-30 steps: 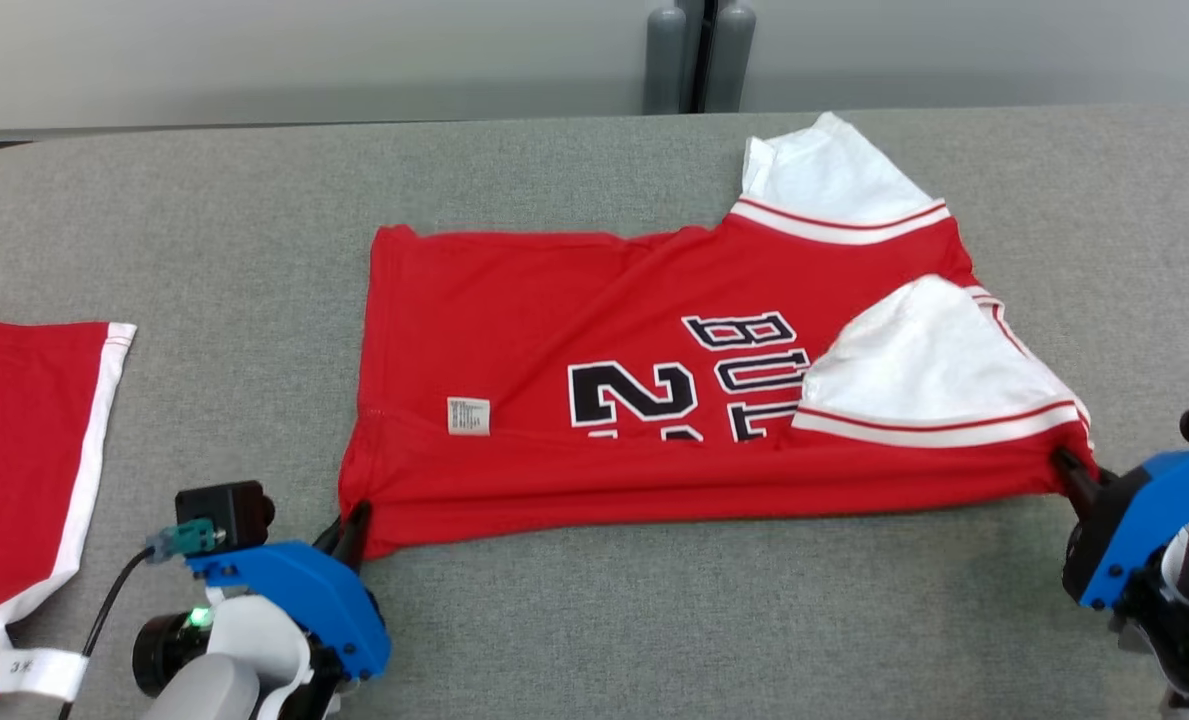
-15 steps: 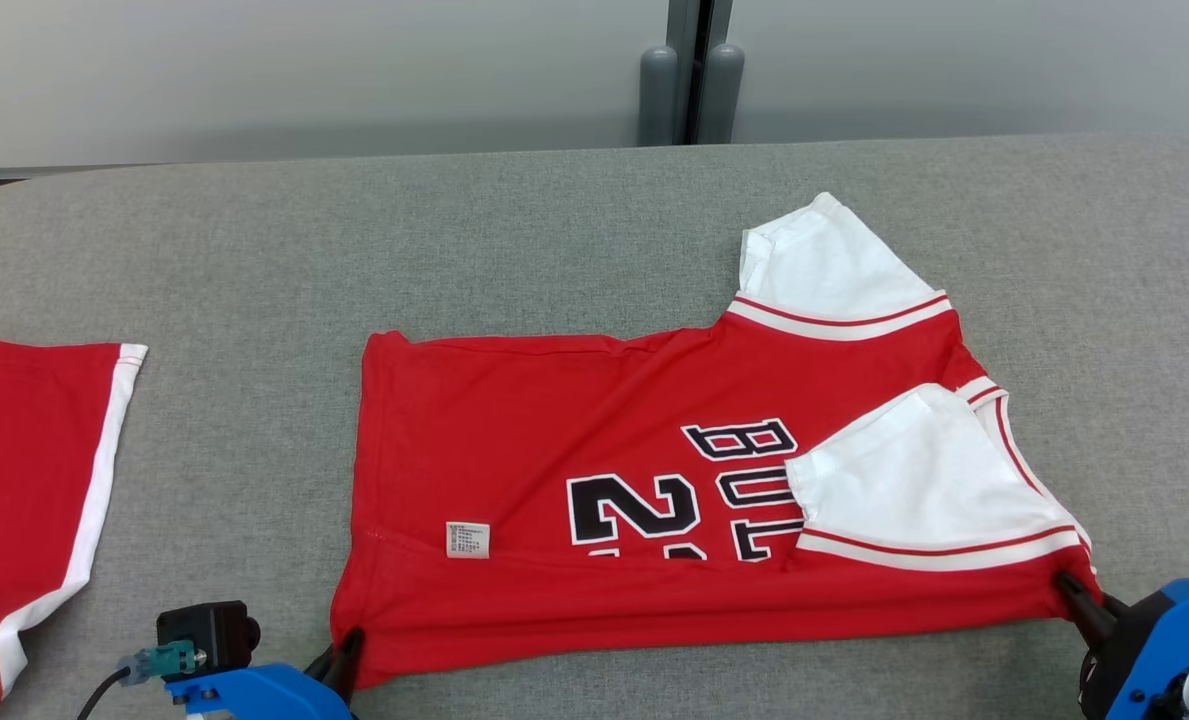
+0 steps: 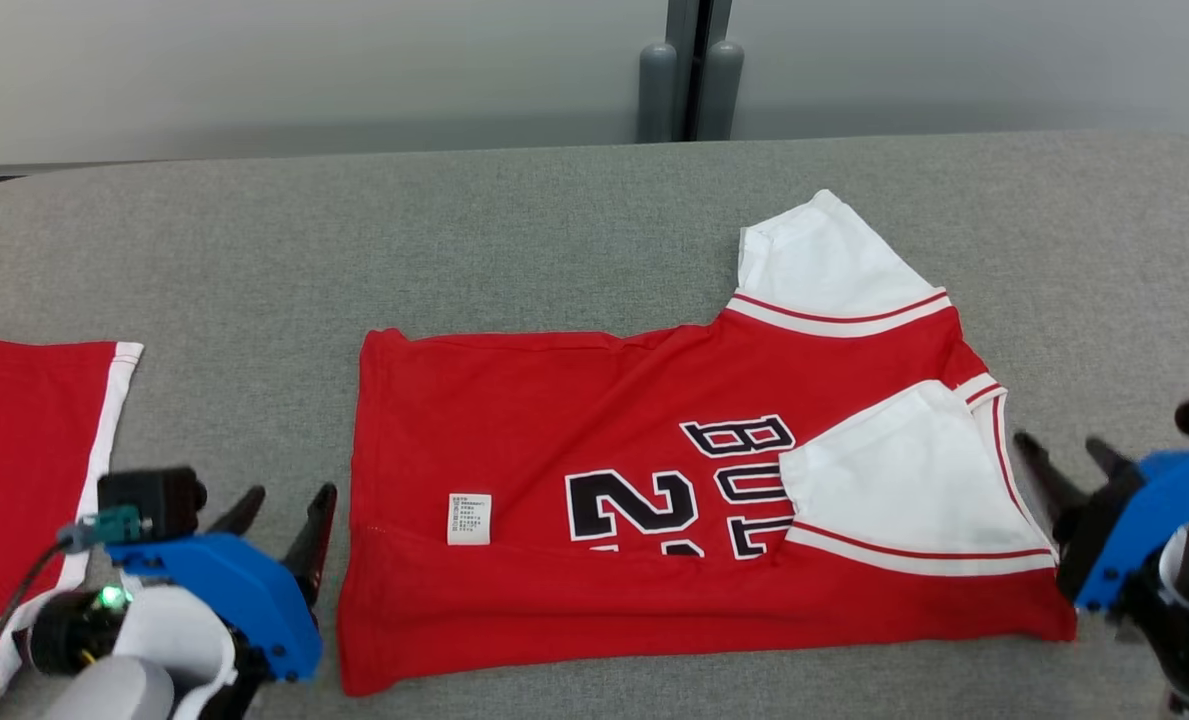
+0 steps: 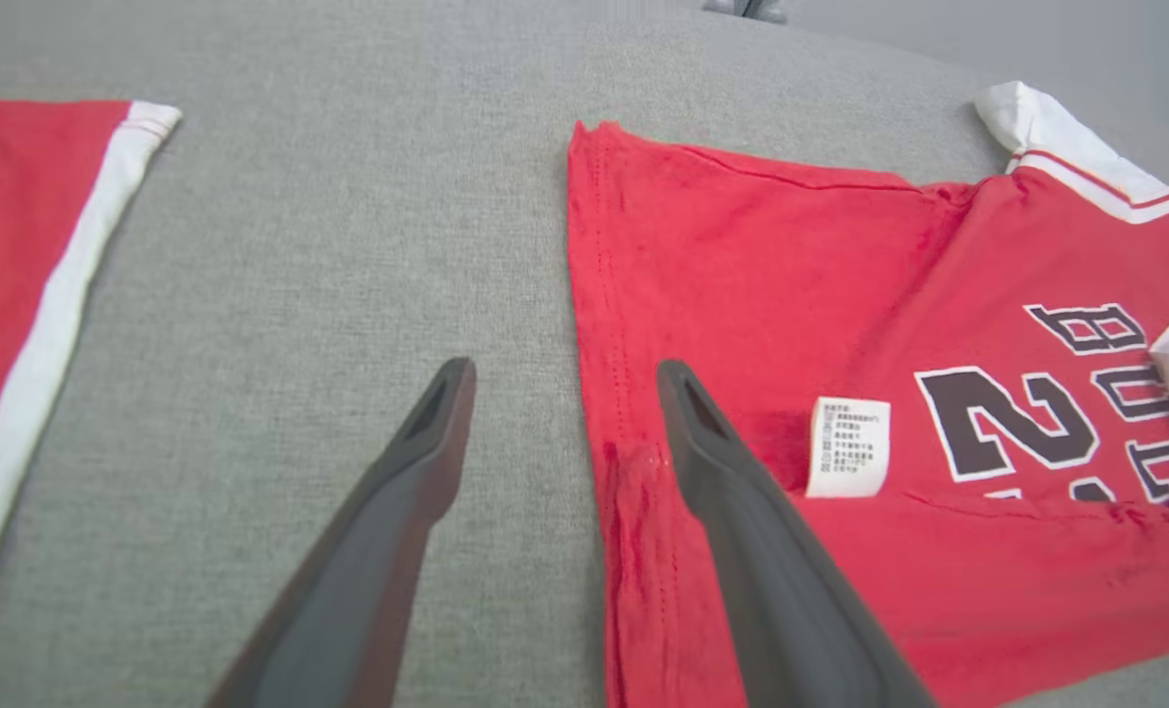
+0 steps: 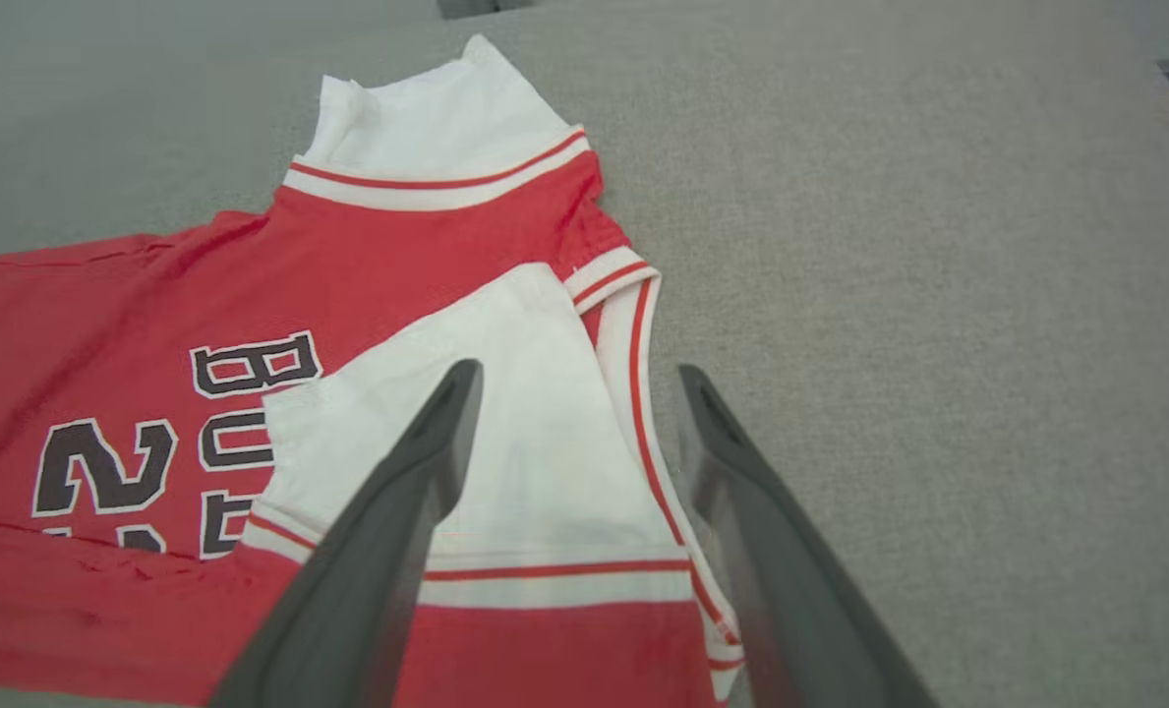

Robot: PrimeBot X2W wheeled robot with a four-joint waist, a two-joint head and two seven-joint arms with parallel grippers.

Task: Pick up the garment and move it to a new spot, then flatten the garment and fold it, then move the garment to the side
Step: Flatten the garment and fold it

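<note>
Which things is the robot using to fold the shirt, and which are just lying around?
For the job: the red jersey; the left gripper and the right gripper, fingers open.
Just lying about: the other red cloth with a white stripe; the grey posts behind the table.

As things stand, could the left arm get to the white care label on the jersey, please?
Probably yes. The left gripper hangs open at the hem of the jersey, and the care label lies exposed on the red cloth to its right, with nothing over it or in between.
</note>
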